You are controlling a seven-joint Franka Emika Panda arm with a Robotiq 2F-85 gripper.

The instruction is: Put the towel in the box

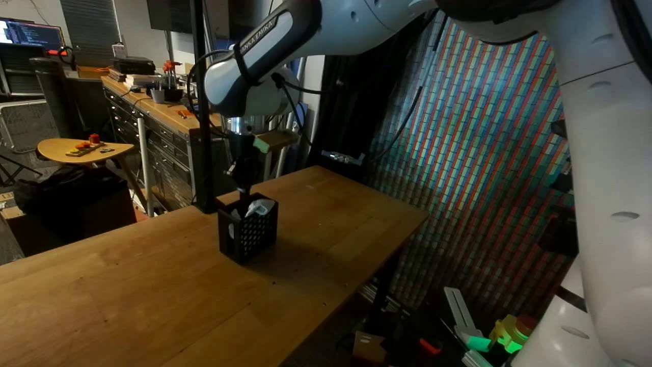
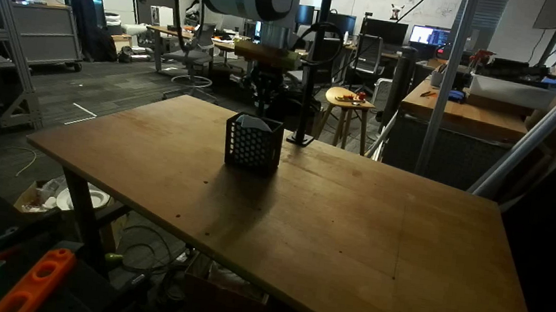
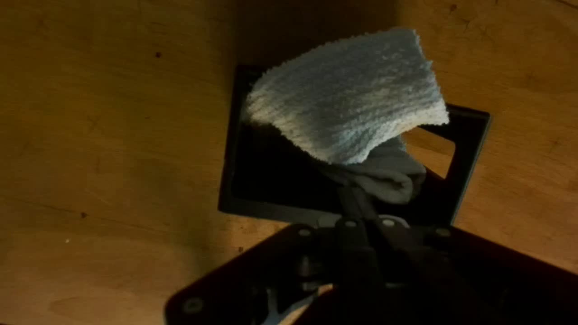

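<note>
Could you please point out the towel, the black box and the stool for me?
Towel (image 3: pixel 350 92), in the wrist view, on its broad pale flap.
Black box (image 2: pixel 252 147), in an exterior view, on its perforated wall.
Stool (image 1: pixel 56 146), in an exterior view, on its bare seat.

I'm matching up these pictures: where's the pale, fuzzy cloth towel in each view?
In an exterior view: the pale, fuzzy cloth towel, left of centre, just below mid-height.
In an exterior view: the towel, slightly left of centre, above mid-height.
In the wrist view: the towel, right of centre, mostly upper half.
Shared landmark: the black, open-topped box.
</note>
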